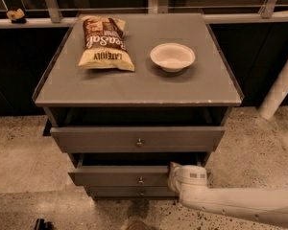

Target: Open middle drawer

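Low, gripper (174, 168) at middle drawer (116, 176) (terrazzo (19, 150)).

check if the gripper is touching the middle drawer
Cannot tell. The camera view shows the gripper overlapping the right end of the middle drawer front, but its own body hides any contact or gap.

On the cabinet top (206, 85) the bag (104, 43) lies left, the bowl (172, 56) right; below is the top drawer (96, 139); the middle drawer (110, 176) under it juts furthest forward; the bottom drawer (120, 192) lowest; the gripper (174, 169) is at the middle drawer's right end.
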Motion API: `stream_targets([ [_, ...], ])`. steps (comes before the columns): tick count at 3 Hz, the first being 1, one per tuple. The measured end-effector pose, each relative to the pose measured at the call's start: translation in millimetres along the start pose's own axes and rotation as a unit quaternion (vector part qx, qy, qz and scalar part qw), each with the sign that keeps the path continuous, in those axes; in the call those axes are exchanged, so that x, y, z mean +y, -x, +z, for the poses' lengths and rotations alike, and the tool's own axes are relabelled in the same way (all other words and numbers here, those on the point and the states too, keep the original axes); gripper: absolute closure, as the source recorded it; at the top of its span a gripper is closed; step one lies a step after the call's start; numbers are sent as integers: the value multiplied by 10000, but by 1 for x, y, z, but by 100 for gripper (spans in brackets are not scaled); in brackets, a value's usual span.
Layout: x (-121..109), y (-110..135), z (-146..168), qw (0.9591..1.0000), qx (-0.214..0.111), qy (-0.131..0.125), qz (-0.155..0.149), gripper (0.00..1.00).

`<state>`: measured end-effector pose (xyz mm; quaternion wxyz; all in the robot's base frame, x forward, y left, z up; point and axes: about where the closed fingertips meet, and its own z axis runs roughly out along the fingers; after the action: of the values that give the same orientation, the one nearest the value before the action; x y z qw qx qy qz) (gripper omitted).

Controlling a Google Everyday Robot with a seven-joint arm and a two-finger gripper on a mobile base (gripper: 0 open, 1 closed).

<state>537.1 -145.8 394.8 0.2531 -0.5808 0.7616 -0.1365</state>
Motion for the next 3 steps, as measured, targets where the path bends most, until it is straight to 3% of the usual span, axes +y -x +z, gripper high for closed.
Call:
stream_targets([
  [1,12,-1,-1,10000,-7,8,54,100],
  [3,15,-2,-4,10000,-14,-2,49,100],
])
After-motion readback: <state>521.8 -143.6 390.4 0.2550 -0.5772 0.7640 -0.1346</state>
